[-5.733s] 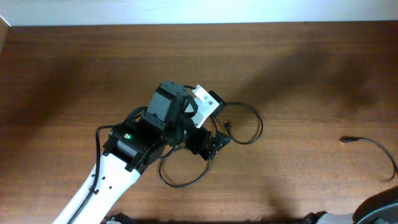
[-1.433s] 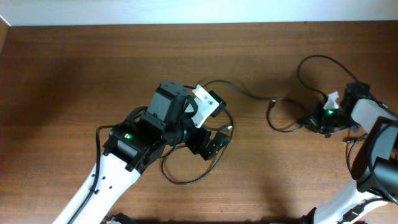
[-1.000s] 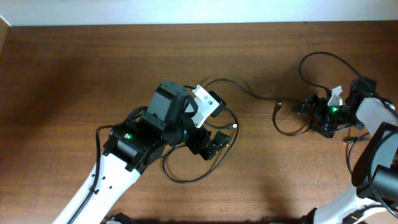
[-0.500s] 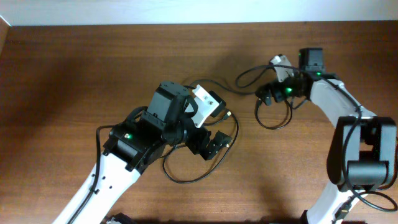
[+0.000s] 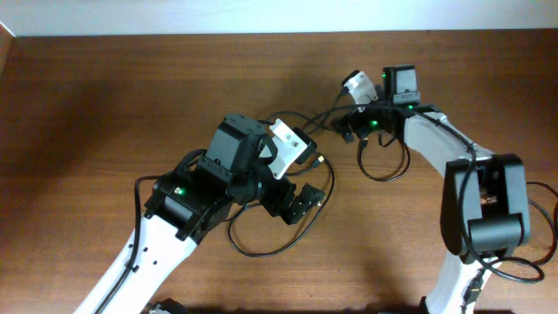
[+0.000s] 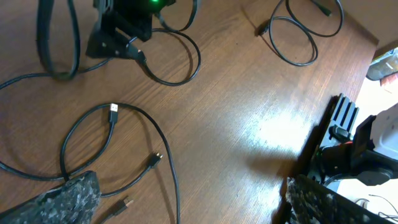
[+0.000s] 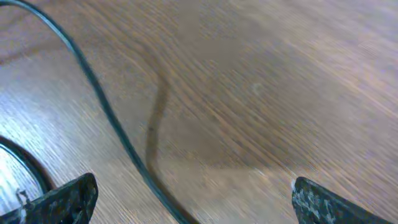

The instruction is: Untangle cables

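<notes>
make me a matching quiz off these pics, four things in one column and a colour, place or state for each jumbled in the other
Things
1. left claw
2. right claw
3. cables
4. table

Descriptions
a. brown wood
b. open, towards the far edge, right of centre
c. thin, black, lying in loops
d. open, over loops near the middle of the table

Pairs: 1-d, 2-b, 3-c, 4-a
</notes>
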Controlling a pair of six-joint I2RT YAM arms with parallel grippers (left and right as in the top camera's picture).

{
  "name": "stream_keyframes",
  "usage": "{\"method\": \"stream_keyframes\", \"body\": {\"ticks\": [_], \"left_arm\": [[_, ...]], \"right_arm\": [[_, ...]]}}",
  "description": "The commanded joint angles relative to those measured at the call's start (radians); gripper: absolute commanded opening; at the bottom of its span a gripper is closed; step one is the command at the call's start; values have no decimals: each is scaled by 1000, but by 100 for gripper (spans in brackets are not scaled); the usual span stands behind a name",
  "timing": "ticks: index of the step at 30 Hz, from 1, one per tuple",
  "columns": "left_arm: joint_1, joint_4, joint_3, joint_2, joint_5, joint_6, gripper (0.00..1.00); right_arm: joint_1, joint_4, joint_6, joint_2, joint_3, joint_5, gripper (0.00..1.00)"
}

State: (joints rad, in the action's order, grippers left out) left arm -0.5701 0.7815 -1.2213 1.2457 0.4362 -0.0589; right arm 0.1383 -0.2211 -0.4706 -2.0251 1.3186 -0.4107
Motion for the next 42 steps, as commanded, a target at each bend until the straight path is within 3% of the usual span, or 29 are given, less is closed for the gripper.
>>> {"method": "stream_keyframes", "body": {"ticks": [1, 11, 17, 20, 27, 28, 29, 31, 32, 36, 42], "left_arm": [[-3, -2, -12, 0, 0, 6, 99], [-3, -2, -12, 0, 0, 6, 99], [-3, -2, -12, 0, 0, 6, 99], [-3, -2, -12, 0, 0, 6, 99], [-3, -2, -12, 0, 0, 6, 99], [-3, -2, -12, 0, 0, 6, 99], [-3, -2, -12, 0, 0, 6, 99], [-3, -2, -12, 0, 0, 6, 99], [-3, -2, -12, 0, 0, 6, 99], [-3, -2, -12, 0, 0, 6, 99], [-3, -2, -12, 0, 0, 6, 99]], "right_arm": [[53, 28, -3, -40, 9, -61, 99], [111, 84, 14, -98, 9, -87, 99], [112, 121, 14, -127, 9, -75, 89], [112, 135, 14, -131, 9, -58, 70], [112, 134, 14, -191, 9, -14, 69], [112, 131, 14, -199, 9, 18, 65], [112, 129, 14, -203, 9, 32, 52], [110, 128, 15, -203, 10, 34, 10], [110, 124, 15, -203, 10, 34, 4], [107, 123, 27, -192, 10, 34, 4], [3, 95, 226, -20, 64, 26, 4]]}}
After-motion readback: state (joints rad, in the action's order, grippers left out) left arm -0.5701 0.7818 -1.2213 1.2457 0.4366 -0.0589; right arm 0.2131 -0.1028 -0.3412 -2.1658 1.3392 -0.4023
